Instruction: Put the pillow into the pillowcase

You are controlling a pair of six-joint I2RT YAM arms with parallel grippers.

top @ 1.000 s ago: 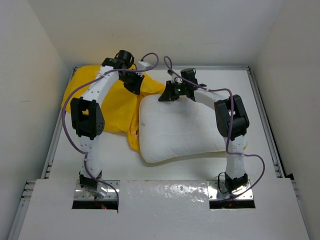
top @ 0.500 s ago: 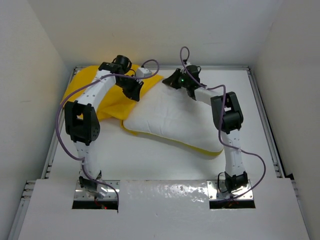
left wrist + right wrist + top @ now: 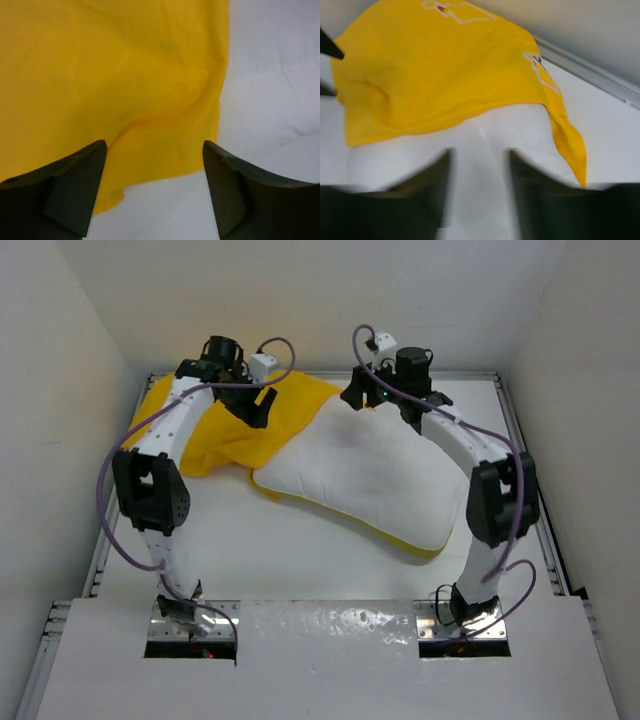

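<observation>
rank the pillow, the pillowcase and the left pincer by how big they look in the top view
1. pillow: largest.
2. pillowcase: somewhat smaller, judged only by the yellow part that shows.
3. left pincer: smallest by far, though it sits higher, nearer the camera.

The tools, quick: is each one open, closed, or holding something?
Left tool: open, above the pillowcase, holding nothing.
Right tool: half open, above the pillow, holding nothing.

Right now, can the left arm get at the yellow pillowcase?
Probably yes: the left gripper hangs open right over the edge of the pillowcase, with nothing between them. The pillow lies off to the side.
</observation>
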